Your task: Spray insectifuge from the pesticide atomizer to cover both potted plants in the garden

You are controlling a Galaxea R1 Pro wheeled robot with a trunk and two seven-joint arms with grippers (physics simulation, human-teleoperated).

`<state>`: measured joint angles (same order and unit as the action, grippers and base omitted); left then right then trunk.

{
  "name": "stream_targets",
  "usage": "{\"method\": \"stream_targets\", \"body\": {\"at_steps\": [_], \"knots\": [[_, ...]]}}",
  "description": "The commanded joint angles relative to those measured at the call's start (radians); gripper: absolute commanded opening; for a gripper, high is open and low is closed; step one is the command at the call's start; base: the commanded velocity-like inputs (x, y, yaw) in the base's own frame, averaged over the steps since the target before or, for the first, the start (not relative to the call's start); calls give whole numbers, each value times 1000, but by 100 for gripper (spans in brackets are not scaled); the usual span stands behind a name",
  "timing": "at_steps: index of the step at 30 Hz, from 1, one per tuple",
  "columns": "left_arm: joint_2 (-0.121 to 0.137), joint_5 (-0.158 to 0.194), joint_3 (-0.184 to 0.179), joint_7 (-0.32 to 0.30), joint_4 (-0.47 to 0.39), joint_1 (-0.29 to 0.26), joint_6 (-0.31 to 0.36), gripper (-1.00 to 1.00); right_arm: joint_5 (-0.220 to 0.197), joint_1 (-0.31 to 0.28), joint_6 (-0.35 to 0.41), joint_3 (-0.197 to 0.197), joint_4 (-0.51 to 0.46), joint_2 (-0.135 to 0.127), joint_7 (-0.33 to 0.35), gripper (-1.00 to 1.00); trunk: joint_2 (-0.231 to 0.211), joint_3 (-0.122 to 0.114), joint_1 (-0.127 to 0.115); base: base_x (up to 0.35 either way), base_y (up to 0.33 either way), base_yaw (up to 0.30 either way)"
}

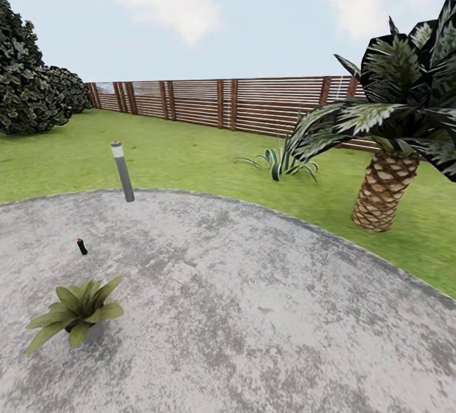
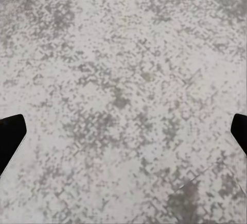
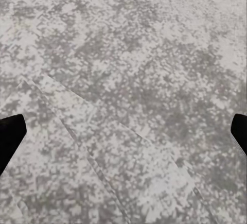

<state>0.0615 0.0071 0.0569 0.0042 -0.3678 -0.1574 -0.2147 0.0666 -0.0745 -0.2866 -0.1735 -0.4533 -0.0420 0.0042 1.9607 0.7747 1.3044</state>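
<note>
Head view overlooks patio (image 1: 253, 311) toward fence (image 1: 240, 106); wrist views face paving, seemingly close.

1. The patio (image 1: 253, 311) is mottled grey stone, matt and rough, with faint slab seams seen close in the wrist views.
2. The fence (image 1: 221, 104) is brown slatted wood.
3. The palm trunk (image 1: 383, 191) is scaly and coarse.
4. The post (image 1: 123, 172) looks smooth grey metal.
5. The pesticide atomizer (image 1: 82, 246) is dark and smooth.
</note>
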Motion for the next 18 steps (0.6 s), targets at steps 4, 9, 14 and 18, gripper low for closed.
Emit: {"method": "stream_targets", "body": {"at_steps": [4, 9, 14, 18], "knots": [[0, 1, 1, 0, 1, -1, -4, 100, 7, -1, -3, -4, 1, 1, 0, 100, 0, 1, 0, 338, 0, 0], [0, 1, 1, 0, 1, -1, -3, 100, 7, -1, -3, -4, 1, 1, 0, 100, 0, 1, 0, 338, 0, 0], [0, 1, 1, 0, 1, -1, -3, 100, 6, -1, -3, -4, 1, 1, 0, 100, 0, 1, 0, 338, 0, 0], [0, 1, 1, 0, 1, -1, -3, 100, 7, -1, -4, -3, 0, 1, 2, 100, 0, 1, 0, 338, 0, 0]]}}
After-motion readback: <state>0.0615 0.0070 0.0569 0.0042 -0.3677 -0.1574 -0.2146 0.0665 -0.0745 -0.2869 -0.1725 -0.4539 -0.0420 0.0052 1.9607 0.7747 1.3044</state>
